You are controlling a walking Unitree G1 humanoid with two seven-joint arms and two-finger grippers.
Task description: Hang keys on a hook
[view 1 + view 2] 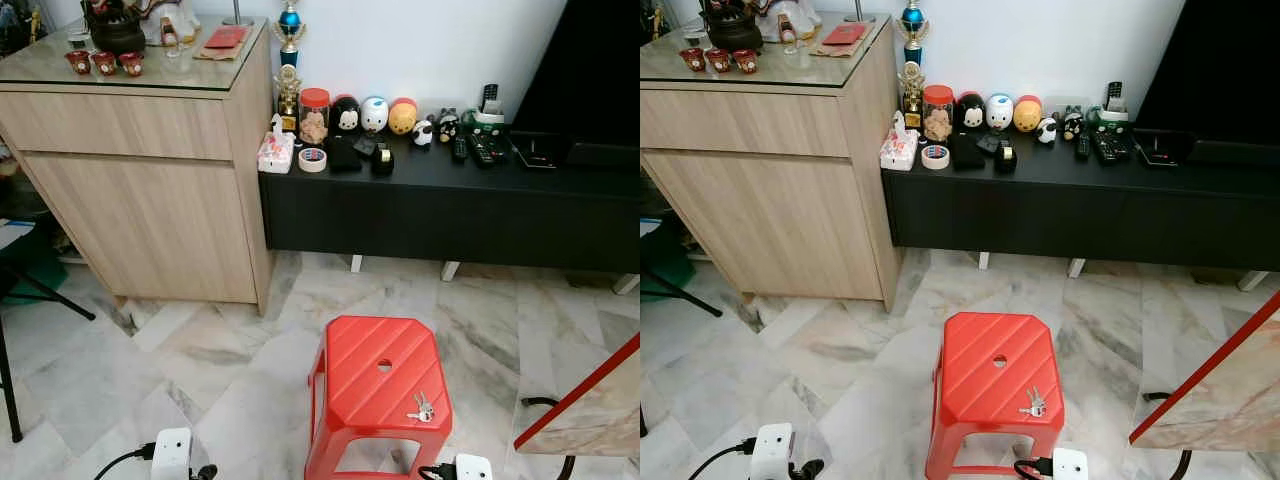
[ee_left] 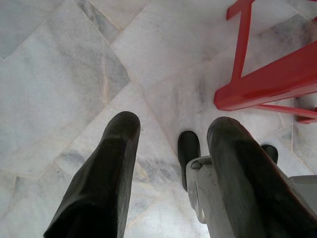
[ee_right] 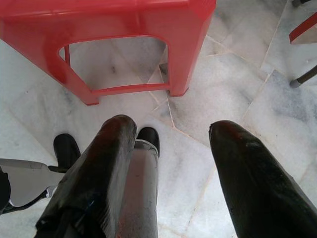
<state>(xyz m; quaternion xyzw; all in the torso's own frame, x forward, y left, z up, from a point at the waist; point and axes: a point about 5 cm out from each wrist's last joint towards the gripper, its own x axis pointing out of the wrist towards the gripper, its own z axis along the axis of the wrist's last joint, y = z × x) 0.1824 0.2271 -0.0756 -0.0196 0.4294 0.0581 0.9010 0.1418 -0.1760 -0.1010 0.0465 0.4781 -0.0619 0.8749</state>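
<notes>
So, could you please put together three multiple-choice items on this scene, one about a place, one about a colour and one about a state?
1. Where do the keys lie?
A. on the red stool's top
B. on the black TV bench
C. on the floor

2. What colour is the stool?
A. blue
B. red
C. white

3. How do the jaws of the right gripper stand?
A. shut on the keys
B. shut on nothing
C. open, holding nothing

Answers: 1 A, the keys rest near the front right corner of the stool's top. 2 B, seat and legs are red plastic. 3 C, the right wrist view shows marble floor in the wide gap between the two black fingers.
</notes>
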